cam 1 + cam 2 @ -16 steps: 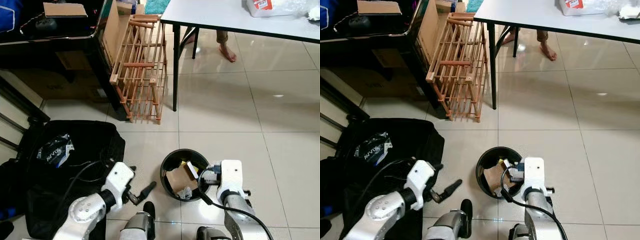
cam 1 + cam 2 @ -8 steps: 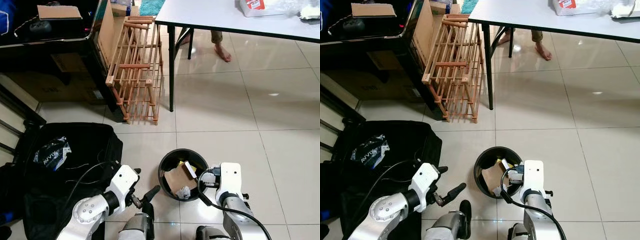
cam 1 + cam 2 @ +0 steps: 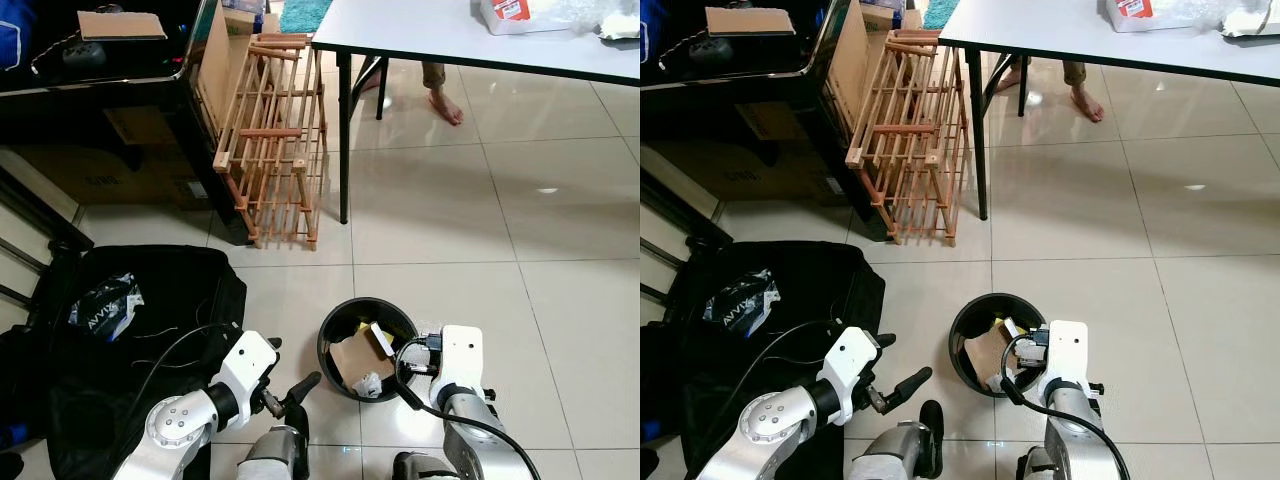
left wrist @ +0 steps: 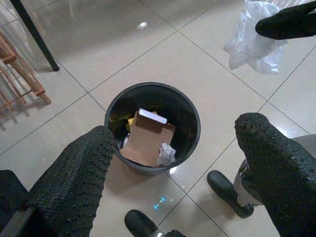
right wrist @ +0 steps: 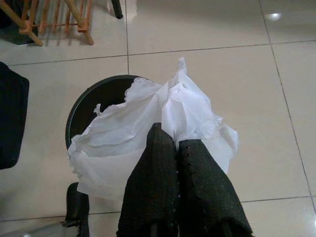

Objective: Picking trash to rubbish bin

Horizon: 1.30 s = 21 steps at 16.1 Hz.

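- Left gripper [image 4: 173, 163]: fingers spread wide with nothing between them, low in the frame beside the black bag [image 3: 150, 300] at lower left of the head view. It points toward the bin and takes no part in the carry.
- Bin [image 3: 340, 325]: black, round, standing on the tiled floor at lower centre. It already holds a brown cardboard piece [image 3: 362, 355] and small scraps.
- Right gripper [image 5: 176, 163]: fingers pressed together on a crumpled white tissue [image 5: 143, 133], held at the bin's right rim in the head view.
- Risk, spill outside: the tissue appears to hang partly over the rim and partly over bare floor [image 5: 237, 74]. In my judgement, a release here could leave it draped on the rim or dropped on the tiles; the gripper needs to sit further over the opening.
- Risk, snagging: the sheet is light and bunched around the fingers, so it may cling to the dimpled pads when they part.
- Risk, knock: the right wrist sits close to the rim, so a sideways shift could tip or push the bin.
- View differences: the right wrist view shows the pinch itself and the tissue covering part of the opening. The left wrist view shows the bin's contents clearly, with the tissue at upper right. The head views show the wooden rack [image 3: 275, 140], table [image 3: 480, 30] and a person's bare foot [image 3: 446, 105] at top.
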Motion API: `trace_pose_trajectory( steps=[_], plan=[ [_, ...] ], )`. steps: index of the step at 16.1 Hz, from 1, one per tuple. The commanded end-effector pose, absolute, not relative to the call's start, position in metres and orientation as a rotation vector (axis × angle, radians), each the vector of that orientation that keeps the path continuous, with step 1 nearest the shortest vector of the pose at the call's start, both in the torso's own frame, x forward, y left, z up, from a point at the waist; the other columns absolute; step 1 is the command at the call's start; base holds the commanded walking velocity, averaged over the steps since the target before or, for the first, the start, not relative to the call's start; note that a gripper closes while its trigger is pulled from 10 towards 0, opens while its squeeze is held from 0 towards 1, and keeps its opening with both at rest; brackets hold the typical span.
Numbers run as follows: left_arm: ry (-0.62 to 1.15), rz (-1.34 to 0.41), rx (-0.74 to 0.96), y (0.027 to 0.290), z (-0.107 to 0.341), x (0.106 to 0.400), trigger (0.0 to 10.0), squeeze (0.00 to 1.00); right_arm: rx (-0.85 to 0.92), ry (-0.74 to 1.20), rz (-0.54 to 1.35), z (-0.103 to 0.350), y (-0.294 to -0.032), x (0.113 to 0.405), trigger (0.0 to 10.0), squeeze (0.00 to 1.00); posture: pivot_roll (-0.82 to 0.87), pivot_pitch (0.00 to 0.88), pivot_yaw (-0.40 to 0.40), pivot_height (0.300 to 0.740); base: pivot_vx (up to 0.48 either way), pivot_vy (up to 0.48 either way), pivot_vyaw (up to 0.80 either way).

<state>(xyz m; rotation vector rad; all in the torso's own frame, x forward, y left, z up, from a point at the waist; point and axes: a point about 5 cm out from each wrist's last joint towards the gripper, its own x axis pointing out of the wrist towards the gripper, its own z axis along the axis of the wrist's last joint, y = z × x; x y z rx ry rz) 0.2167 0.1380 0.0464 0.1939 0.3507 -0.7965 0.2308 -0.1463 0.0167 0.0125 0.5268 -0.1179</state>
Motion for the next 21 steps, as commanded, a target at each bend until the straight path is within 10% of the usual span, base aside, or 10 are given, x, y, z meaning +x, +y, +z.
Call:
trace_pose_trajectory(
  steps=[1,21],
  plan=[
    [0.389,-0.806,0.204,0.142,0.038,0.211,10.0,0.0,0.031,0.551,-0.126,0.011,-0.146,0.225,10.0,0.0,0.04,0.281,0.091,0.74,0.0,0.0,0.0],
    [0.424,-0.828,0.185,0.14,0.035,0.191,10.0,0.0,-0.036,0.45,-0.165,0.021,-0.145,0.204,10.0,0.0,0.02,0.372,0.106,0.74,0.0,0.0,0.0]
  ],
)
